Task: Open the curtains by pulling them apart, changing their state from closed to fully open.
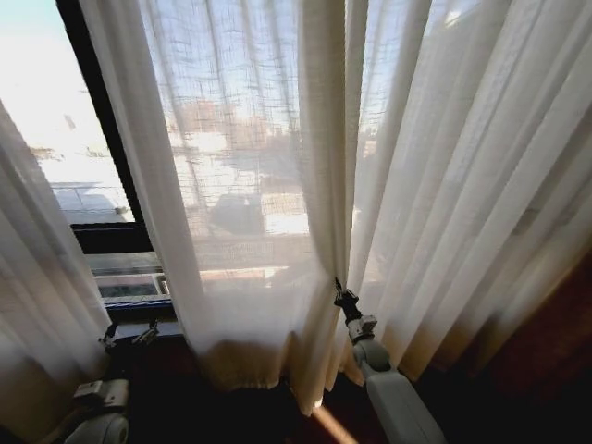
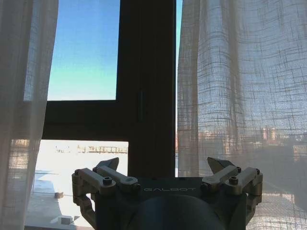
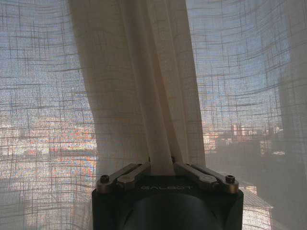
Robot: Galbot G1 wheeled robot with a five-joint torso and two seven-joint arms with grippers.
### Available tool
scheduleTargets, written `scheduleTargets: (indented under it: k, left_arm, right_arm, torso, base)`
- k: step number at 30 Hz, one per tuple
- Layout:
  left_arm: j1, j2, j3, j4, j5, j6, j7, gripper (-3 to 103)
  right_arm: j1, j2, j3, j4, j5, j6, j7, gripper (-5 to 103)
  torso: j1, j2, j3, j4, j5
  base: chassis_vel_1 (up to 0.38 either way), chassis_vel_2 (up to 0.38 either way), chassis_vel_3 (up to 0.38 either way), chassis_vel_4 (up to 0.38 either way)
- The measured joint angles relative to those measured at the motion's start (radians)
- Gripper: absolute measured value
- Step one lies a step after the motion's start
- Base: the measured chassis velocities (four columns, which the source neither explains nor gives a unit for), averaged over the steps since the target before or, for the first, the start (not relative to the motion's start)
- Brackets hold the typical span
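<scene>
The curtains are sheer cream pleated panels. One panel hangs across the middle and right of the window, and another hangs at the far left. A gap between them shows bare glass. My right gripper is low in the middle, shut on a bunched fold of the curtain. In the right wrist view its fingers pinch that fold together. My left gripper sits low at the left in front of the gap. It is open with nothing between its fingers, facing the window between the two panels.
A dark window frame runs down through the gap, with a dark sill below it. The frame's upright stands straight ahead of the left gripper. A dark brown area lies at the lower right.
</scene>
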Motion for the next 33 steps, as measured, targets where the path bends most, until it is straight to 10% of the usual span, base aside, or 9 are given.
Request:
scheduleTargets:
  k: [33]
  left_arm:
    - [0.0, 0.0, 0.0, 0.0, 0.0, 0.0, 0.0, 100]
  right_arm:
    - [-0.003, -0.001, 0.016, -0.015, 0.001, 0.012, -0.026, 0]
  torso:
    - [0.0, 0.0, 0.0, 0.0, 0.0006]
  base:
    - [-0.355, -0.352, 0.36, 0.354]
